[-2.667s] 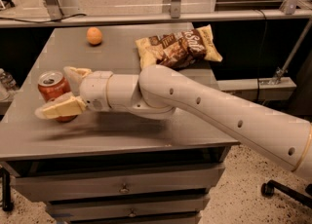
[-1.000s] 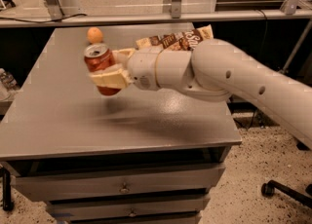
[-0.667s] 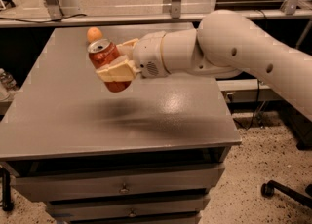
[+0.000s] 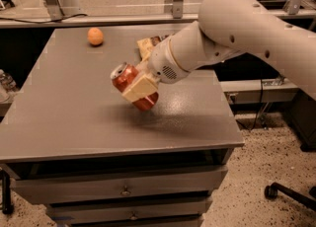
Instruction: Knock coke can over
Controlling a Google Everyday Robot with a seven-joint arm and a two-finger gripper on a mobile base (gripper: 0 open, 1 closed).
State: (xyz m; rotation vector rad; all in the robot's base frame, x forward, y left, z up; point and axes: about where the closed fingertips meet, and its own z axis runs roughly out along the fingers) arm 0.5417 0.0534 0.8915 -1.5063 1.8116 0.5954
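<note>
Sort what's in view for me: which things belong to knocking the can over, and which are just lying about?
Part of the job:
- coke can, tilted, gripped over the middle of the table
- gripper, shut on the coke can

Lying about:
- orange, back left on the table
- chip bag, mostly hidden behind the arm

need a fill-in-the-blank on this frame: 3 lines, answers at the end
1. The coke can is clamped in the tool and is ___, not upright.
2. The tool is over the middle of the table; the can's silver top faces the picture's ___ side.
3. The round fruit near the table's far left corner is coloured ___.
Missing words: tilted; left; orange.
</note>
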